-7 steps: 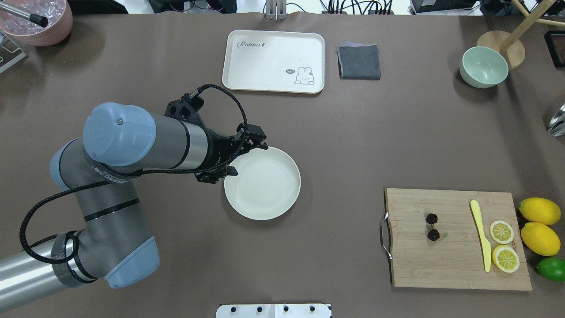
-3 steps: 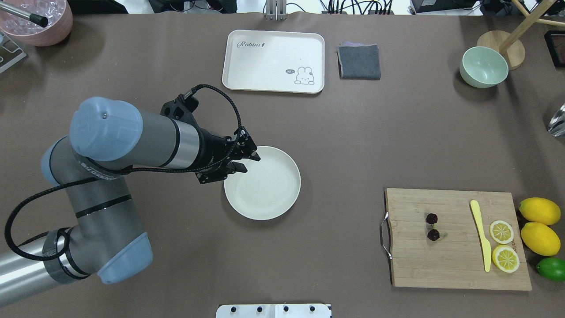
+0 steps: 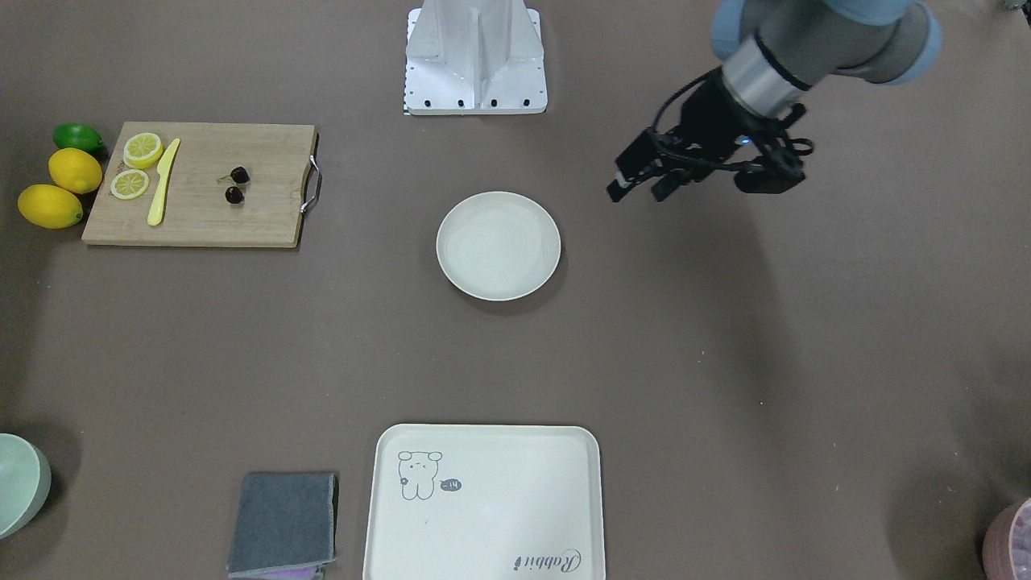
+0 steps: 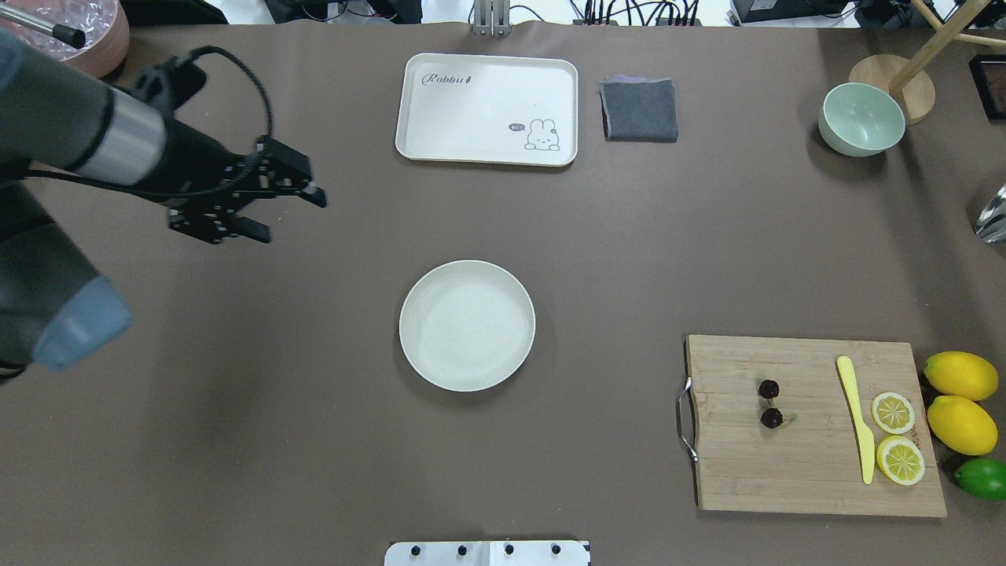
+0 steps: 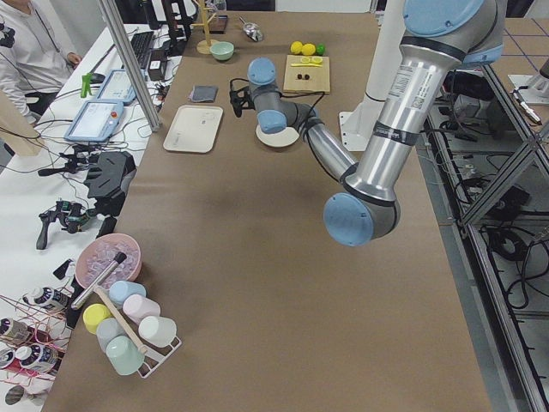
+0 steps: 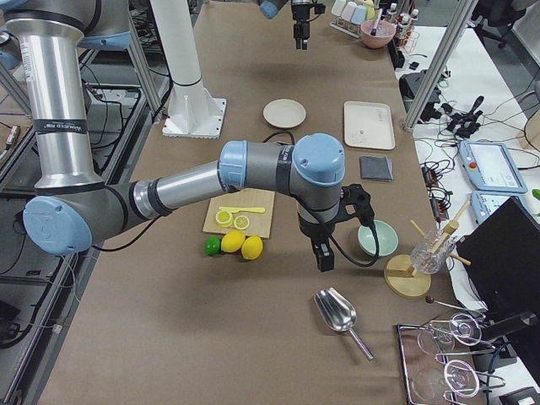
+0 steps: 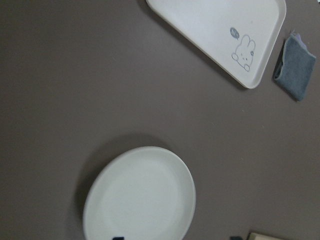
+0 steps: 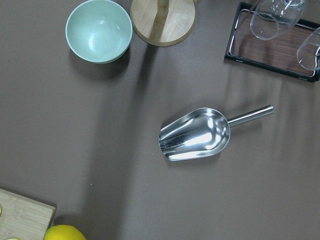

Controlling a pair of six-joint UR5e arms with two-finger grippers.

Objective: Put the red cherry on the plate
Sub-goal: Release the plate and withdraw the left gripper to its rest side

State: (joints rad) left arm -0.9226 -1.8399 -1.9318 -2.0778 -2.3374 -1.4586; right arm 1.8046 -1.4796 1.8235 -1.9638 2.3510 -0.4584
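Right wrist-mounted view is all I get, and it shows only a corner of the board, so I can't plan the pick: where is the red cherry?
Observer: The red cherry lies on the cutting board, between its metal handle and the yellow knife.
Operator: Is the plate free?
Observer: Yes, the plate sits empty near the table's middle.
Operator: Left arm in the way?
Observer: No, the left claw hangs open and holds nothing, apart from the plate, on the robot's left.
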